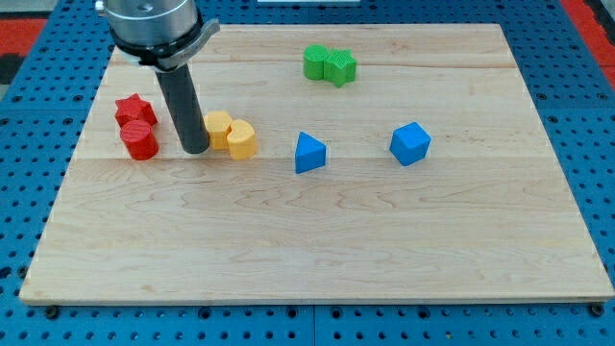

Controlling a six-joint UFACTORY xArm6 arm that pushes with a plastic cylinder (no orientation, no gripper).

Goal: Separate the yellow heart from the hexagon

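Yellow heart [242, 139] and yellow hexagon [219, 128] sit touching, left of frame centre. My tip [195, 149] is seen just left of the hexagon; no fingers exist, nothing is held. Blocks are judged light, rigid, easily slid; pushing into the seam is advised. Counted: two yellow, two red, two blue, two green.

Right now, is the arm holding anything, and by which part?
Nothing is held; the arm ends in a bare rod. My tip stands on the board just left of the yellow hexagon, which touches the yellow heart.
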